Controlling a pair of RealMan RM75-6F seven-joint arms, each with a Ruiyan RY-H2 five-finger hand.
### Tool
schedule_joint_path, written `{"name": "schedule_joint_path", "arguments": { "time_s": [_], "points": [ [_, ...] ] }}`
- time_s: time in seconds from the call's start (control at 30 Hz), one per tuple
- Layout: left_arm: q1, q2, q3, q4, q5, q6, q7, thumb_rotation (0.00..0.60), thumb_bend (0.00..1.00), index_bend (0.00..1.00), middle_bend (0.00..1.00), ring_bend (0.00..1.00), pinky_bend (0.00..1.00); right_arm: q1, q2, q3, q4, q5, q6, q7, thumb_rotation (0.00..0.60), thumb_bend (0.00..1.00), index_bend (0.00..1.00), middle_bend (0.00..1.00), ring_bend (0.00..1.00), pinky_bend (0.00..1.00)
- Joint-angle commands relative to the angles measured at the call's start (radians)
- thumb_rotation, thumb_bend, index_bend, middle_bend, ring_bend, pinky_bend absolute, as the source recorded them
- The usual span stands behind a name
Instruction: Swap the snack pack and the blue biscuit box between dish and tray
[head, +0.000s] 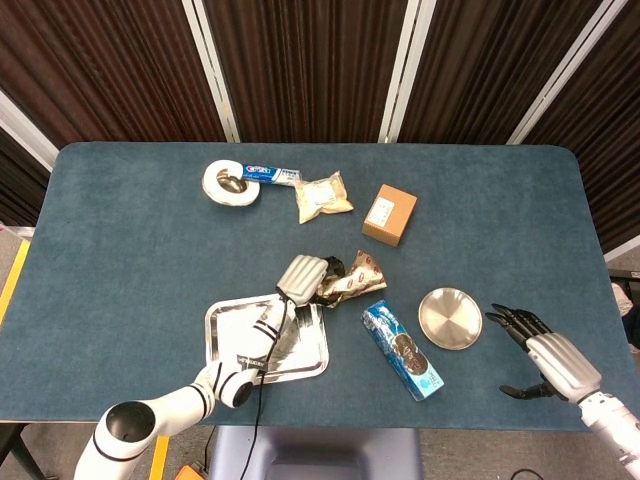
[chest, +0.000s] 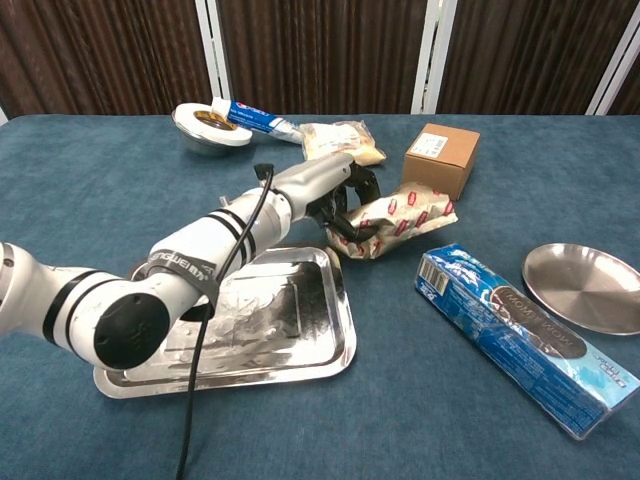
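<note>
My left hand (head: 303, 276) grips the left end of the red-and-silver snack pack (head: 352, 279), just beyond the far right corner of the steel tray (head: 232, 318). In the chest view the left hand (chest: 332, 190) holds the snack pack (chest: 395, 219) tilted, with its right end raised. The tray (chest: 330, 340) holds nothing. The blue biscuit box (head: 401, 351) lies flat on the table between tray and dish (head: 450, 318). The dish (chest: 585, 287) holds nothing too. My right hand (head: 545, 356) hovers right of the dish, fingers apart and holding nothing.
A brown cardboard box (head: 390, 214) stands behind the snack pack. A pale food bag (head: 323, 196) and a white bowl (head: 228, 184) with a toothpaste tube across it lie at the back. My left forearm (chest: 215, 245) crosses above the tray.
</note>
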Motion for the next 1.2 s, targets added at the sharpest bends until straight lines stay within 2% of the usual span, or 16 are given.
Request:
{"name": "schedule_joint_path", "arguments": {
  "time_s": [0.03, 0.2, 0.3, 0.47, 0.57, 0.67, 0.83, 0.9, 1.07, 1.13, 1.2],
  "points": [
    [0.017, 0.01, 0.02, 0.01, 0.061, 0.078, -0.075, 0.6, 0.47, 0.69, 0.92, 0.72, 0.7, 0.001, -0.002, 0.001, -0.001, 0.002, -0.006, -0.007, 0.6, 0.26, 0.0, 0.0, 0.0, 0.0],
    [0.078, 0.098, 0.073, -0.099, 0.145, 0.213, -0.105, 0.6, 0.47, 0.69, 0.92, 0.72, 0.69, 0.002, -0.006, 0.003, -0.006, 0.011, -0.016, -0.025, 0.6, 0.26, 0.0, 0.0, 0.0, 0.0],
    [0.135, 0.181, 0.117, -0.227, 0.183, 0.274, -0.088, 0.6, 0.47, 0.69, 0.91, 0.72, 0.69, 0.001, -0.008, 0.003, -0.011, 0.013, -0.018, -0.038, 0.6, 0.26, 0.0, 0.0, 0.0, 0.0],
    [0.27, 0.325, 0.252, -0.458, 0.245, 0.363, 0.057, 0.6, 0.47, 0.66, 0.9, 0.68, 0.65, -0.002, -0.011, 0.006, -0.018, 0.02, -0.021, -0.057, 0.6, 0.26, 0.0, 0.0, 0.0, 0.0],
    [0.336, 0.362, 0.304, -0.542, 0.257, 0.403, 0.125, 0.6, 0.47, 0.64, 0.88, 0.64, 0.62, -0.001, -0.016, 0.007, -0.023, 0.026, -0.029, -0.069, 0.6, 0.26, 0.0, 0.0, 0.0, 0.0],
    [0.381, 0.376, 0.336, -0.568, 0.263, 0.42, 0.165, 0.6, 0.46, 0.61, 0.87, 0.6, 0.59, 0.0, -0.022, 0.005, -0.03, 0.021, -0.036, -0.086, 0.6, 0.26, 0.0, 0.0, 0.0, 0.0],
    [0.426, 0.378, 0.34, -0.57, 0.238, 0.412, 0.123, 0.6, 0.44, 0.42, 0.8, 0.5, 0.45, 0.0, -0.028, -0.002, -0.038, 0.004, -0.037, -0.106, 0.6, 0.26, 0.0, 0.0, 0.0, 0.0],
    [0.448, 0.382, 0.336, -0.572, 0.223, 0.412, 0.067, 0.6, 0.42, 0.33, 0.72, 0.44, 0.4, -0.002, -0.029, -0.001, -0.04, 0.006, -0.034, -0.11, 0.6, 0.26, 0.0, 0.0, 0.0, 0.0],
    [0.484, 0.422, 0.338, -0.582, 0.194, 0.375, -0.057, 0.6, 0.38, 0.11, 0.37, 0.22, 0.25, -0.006, -0.033, 0.004, -0.04, 0.015, -0.031, -0.121, 0.6, 0.26, 0.0, 0.0, 0.0, 0.0],
    [0.49, 0.441, 0.341, -0.585, 0.196, 0.366, -0.064, 0.6, 0.37, 0.07, 0.28, 0.16, 0.22, -0.005, -0.036, 0.004, -0.04, 0.017, -0.034, -0.128, 0.6, 0.26, 0.0, 0.0, 0.0, 0.0],
    [0.496, 0.455, 0.342, -0.593, 0.204, 0.364, -0.074, 0.6, 0.36, 0.05, 0.25, 0.15, 0.21, -0.004, -0.039, 0.005, -0.042, 0.018, -0.039, -0.136, 0.6, 0.26, 0.0, 0.0, 0.0, 0.0]
  ]
}}
